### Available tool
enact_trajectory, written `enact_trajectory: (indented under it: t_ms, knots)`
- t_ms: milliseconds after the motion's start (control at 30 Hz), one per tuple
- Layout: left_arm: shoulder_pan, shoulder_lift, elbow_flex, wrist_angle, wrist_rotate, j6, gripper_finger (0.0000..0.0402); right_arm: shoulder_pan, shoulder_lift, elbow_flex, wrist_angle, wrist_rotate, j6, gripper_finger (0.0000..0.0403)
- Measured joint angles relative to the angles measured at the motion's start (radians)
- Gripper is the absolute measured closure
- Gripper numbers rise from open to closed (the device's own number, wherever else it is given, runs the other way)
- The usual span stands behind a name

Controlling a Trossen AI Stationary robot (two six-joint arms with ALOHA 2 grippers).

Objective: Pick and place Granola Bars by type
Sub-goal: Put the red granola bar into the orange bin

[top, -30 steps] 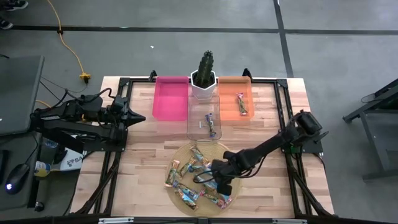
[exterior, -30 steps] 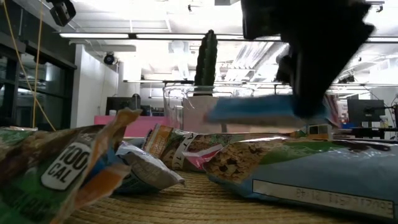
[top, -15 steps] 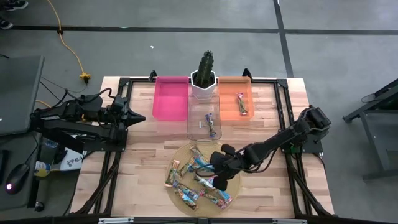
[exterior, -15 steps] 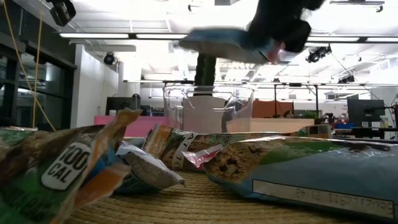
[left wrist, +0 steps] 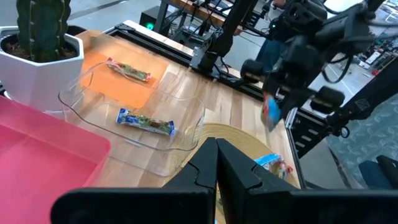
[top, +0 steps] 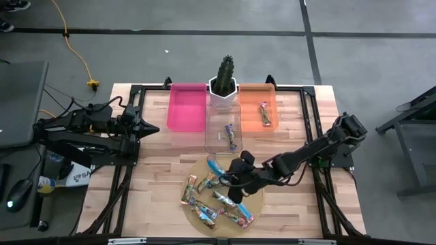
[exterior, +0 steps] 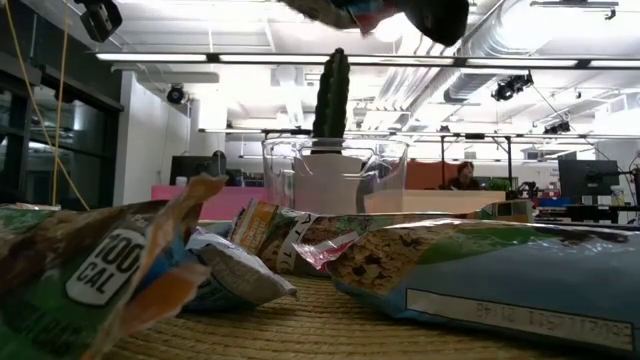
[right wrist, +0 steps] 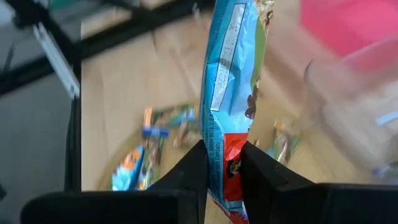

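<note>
Even, bright overhead light in the high view, with soft, short shadows; long ceiling tube lamps glare white in the low view; nearest crinkly foil wrappers sit out of focus; the right wrist view is smeared with motion blur.

A potted cactus stands between the pink bin and orange bin.
</note>
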Motion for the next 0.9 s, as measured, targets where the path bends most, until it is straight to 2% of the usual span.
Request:
enact_trajectory:
  t_ms: [200, 400, 567, 733, 900]
  knots:
    - [0.000, 0.000, 0.000, 0.000, -0.001, 0.000, 0.0401, 0.000, -0.055, 0.000, 0.044, 0.174, 0.000, 0.0355]
    - [0.000, 0.000, 0.000, 0.000, -0.004, 0.000, 0.0401, -0.005, -0.118, 0.000, 0.029, 0.396, -0.007, 0.0358]
    - [0.000, 0.000, 0.000, 0.000, -0.004, 0.000, 0.0401, -0.042, -0.179, 0.001, -0.090, 0.534, 0.071, 0.0359]
    - [0.000, 0.000, 0.000, 0.000, -0.004, 0.000, 0.0401, -0.140, -0.232, 0.001, -0.276, 0.547, 0.193, 0.0359]
    - [0.000, 0.000, 0.000, 0.000, -0.004, 0.000, 0.0401, -0.283, -0.263, 0.001, -0.470, 0.439, 0.278, 0.0359]
